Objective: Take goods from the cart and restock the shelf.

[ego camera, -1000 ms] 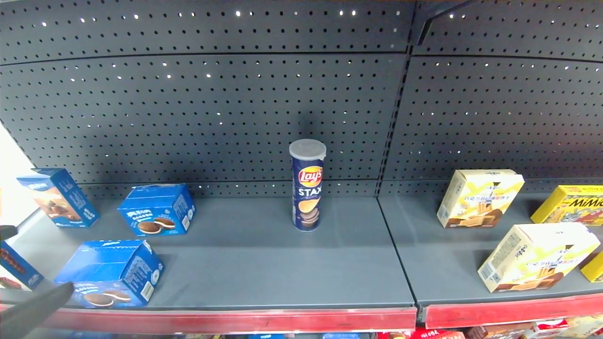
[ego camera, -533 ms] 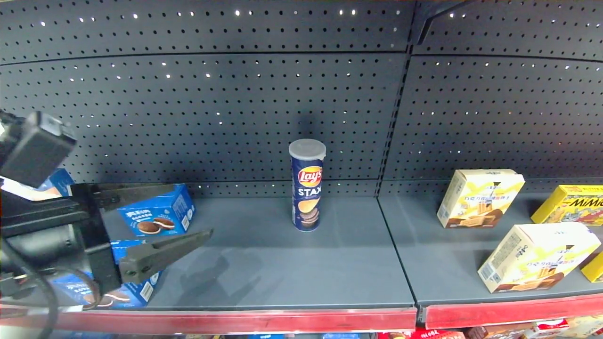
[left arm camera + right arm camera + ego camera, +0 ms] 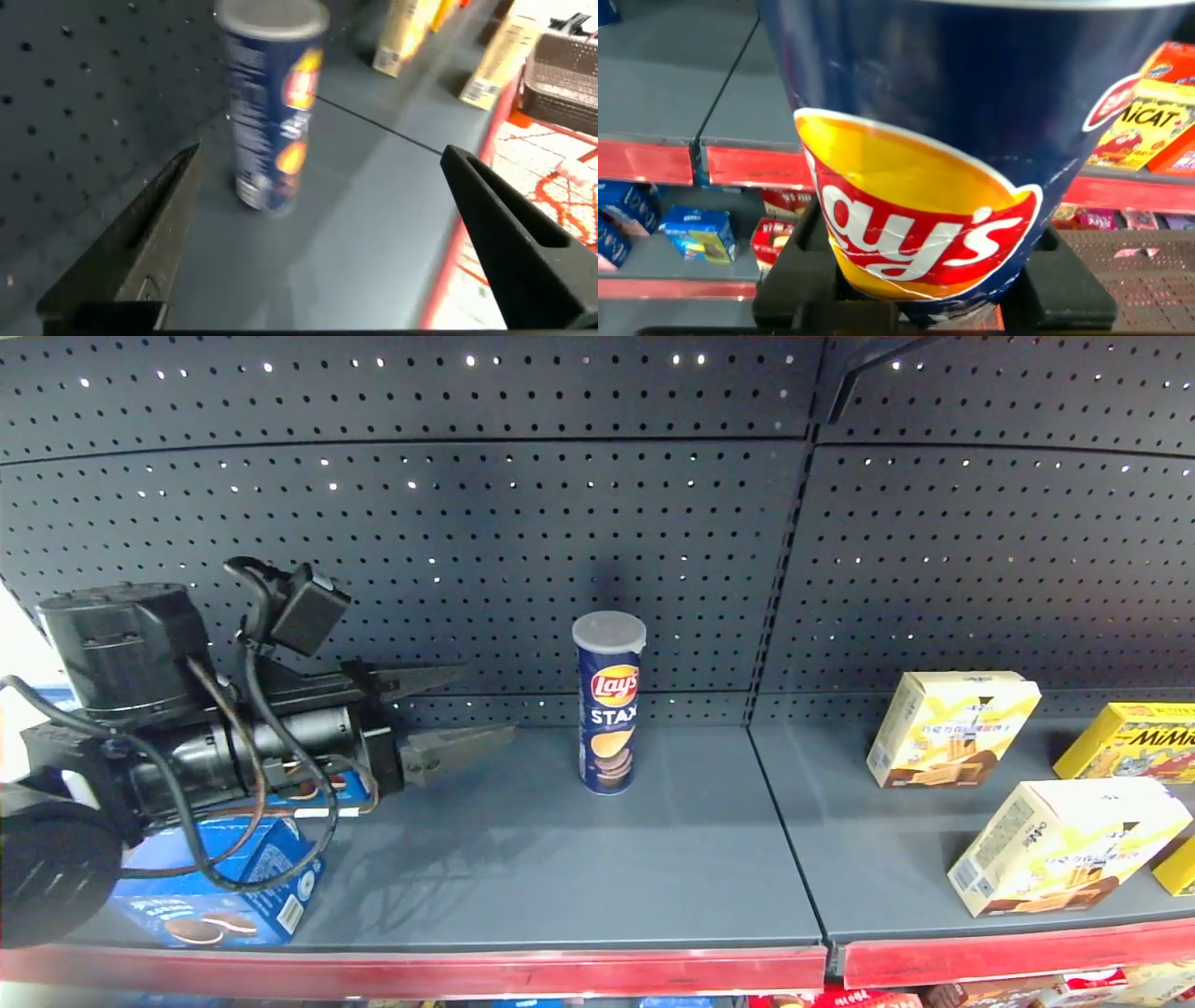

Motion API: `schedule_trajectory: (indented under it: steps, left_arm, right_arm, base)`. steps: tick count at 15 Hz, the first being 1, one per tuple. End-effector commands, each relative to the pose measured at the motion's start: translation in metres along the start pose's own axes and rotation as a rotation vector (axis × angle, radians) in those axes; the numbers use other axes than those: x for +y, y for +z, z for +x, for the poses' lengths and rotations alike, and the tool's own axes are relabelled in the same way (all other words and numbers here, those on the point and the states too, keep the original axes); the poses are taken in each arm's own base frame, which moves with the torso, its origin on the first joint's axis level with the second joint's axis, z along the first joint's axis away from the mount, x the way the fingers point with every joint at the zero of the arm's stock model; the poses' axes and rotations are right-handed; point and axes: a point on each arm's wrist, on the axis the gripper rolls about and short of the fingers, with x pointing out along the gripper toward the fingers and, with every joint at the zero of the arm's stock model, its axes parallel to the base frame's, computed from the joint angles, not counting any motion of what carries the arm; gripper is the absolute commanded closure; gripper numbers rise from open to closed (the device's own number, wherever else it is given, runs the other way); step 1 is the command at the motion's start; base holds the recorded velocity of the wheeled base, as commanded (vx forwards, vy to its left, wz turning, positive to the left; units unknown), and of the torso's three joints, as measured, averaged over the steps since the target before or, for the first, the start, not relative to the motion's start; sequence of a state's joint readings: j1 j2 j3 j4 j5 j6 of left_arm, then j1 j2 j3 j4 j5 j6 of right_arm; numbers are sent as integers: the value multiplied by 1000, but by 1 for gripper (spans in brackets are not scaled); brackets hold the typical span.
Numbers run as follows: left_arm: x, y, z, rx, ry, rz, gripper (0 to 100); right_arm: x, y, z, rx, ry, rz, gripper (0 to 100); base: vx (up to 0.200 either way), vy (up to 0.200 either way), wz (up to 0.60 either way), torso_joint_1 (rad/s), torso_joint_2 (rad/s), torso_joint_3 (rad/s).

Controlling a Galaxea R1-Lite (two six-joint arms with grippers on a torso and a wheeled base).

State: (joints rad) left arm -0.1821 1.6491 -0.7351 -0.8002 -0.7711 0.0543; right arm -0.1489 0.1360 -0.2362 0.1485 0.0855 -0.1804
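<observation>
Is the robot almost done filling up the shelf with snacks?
Not yet. One chip can already stands on the shelf. The right gripper holds a second can, not shelved yet. The open left gripper hovers near the standing can.

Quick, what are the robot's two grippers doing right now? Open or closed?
Left gripper: open, holding nothing.
Right gripper: closed on a dark blue cylindrical chips can.
</observation>
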Motion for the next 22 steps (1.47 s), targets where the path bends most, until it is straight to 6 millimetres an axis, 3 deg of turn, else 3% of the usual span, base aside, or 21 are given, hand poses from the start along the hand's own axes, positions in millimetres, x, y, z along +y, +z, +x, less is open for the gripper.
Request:
schedule_trajectory:
  steps: [1, 3, 8, 15, 22]
  left_arm:
    - [40, -26, 22, 20, -13, -33, 0]
    - [57, -34, 35, -6, -81, -11, 0]
    - [70, -58, 68, -77, -203, 18, 0]
    - [89, -44, 114, -148, -345, 34, 0]
    - [90, -52, 124, -141, -359, 22, 0]
  right_arm:
    - [0, 0, 0, 7, 2, 0, 100]
    - [0, 0, -1, 9, -1, 0, 100]
    - [0, 0, -1, 9, -3, 0, 100]
    - [2, -4, -8, 30, 1, 2, 100]
    - [2, -4, -8, 34, 5, 3, 100]
  base:
    - [0, 0, 0, 0, 0, 0]
    - [0, 0, 0, 0, 0, 0]
    - [0, 0, 0, 0, 0, 0]
    - [0, 0, 0, 0, 0, 0]
    - [0, 0, 0, 0, 0, 0]
